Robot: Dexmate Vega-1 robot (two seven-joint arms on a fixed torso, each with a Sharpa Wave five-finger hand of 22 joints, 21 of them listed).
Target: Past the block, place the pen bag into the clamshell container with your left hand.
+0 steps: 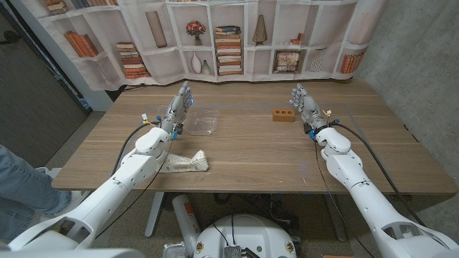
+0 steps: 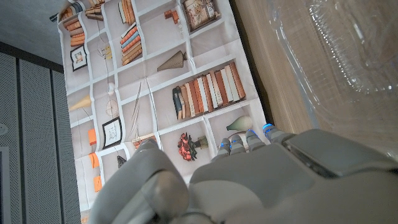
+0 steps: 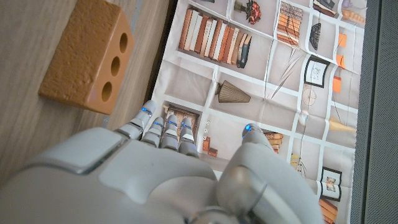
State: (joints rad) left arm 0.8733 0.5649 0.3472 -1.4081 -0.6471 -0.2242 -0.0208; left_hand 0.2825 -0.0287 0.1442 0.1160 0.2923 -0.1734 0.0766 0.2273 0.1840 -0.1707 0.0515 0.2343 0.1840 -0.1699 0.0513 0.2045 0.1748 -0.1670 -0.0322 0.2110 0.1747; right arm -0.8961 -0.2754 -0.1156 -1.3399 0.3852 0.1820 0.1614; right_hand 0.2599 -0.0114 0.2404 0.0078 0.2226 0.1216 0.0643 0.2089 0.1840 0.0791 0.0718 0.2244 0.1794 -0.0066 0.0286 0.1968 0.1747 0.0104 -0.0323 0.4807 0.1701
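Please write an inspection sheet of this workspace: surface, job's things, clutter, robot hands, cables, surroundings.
Surface: wooden table, bare wood across the middle.
Job's things: pen bag lies near the front edge, beside the left forearm; clear clamshell container sits next to the left robot hand; orange block with holes stands close to the right robot hand.
Clutter: nothing seen.
Robot hands: left robot hand and right robot hand are both raised, fingers apart, holding nothing.
Cables: black cables run along both forearms.
Surroundings: printed bookshelf backdrop behind the table; a person's leg at the left edge.
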